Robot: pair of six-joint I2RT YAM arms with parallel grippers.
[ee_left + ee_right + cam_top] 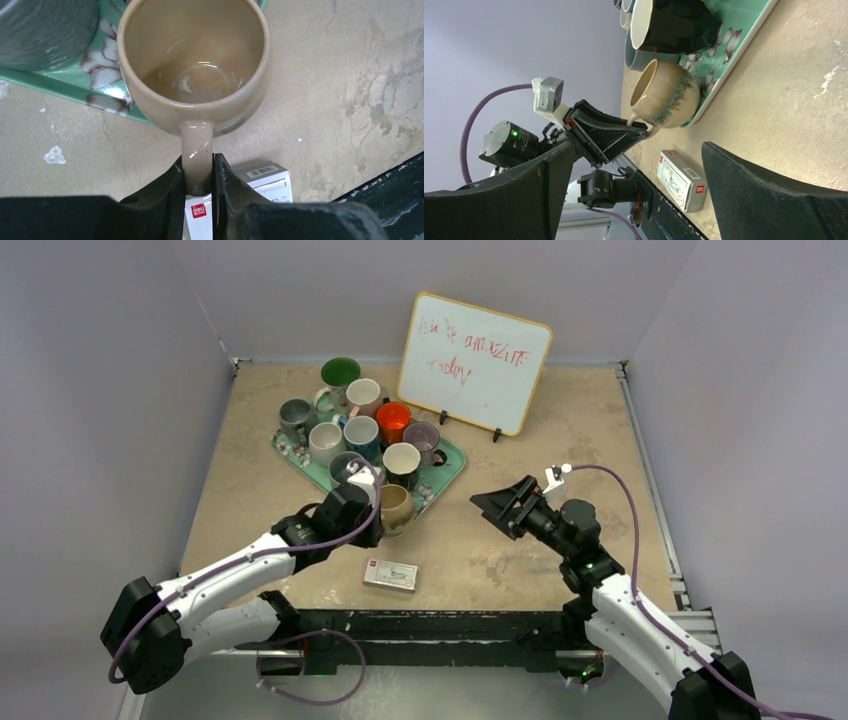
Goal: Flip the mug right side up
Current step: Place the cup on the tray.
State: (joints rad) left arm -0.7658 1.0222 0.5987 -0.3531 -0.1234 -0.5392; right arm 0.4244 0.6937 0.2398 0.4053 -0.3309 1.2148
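The mug is tan with a blue-grey streak down its side, and its mouth faces the left wrist camera. Seen from the right wrist, the mug is tilted, its base at the tray's near edge and its mouth turned away from the table. My left gripper is shut on the mug's handle, one finger pressed against each side. From above, the left gripper sits just left of the mug. My right gripper hovers open to the right of it, holding nothing.
A green flowered tray holds several upright mugs behind the tan one. A small white box lies near the table's front edge, below the left gripper. A whiteboard stands at the back right.
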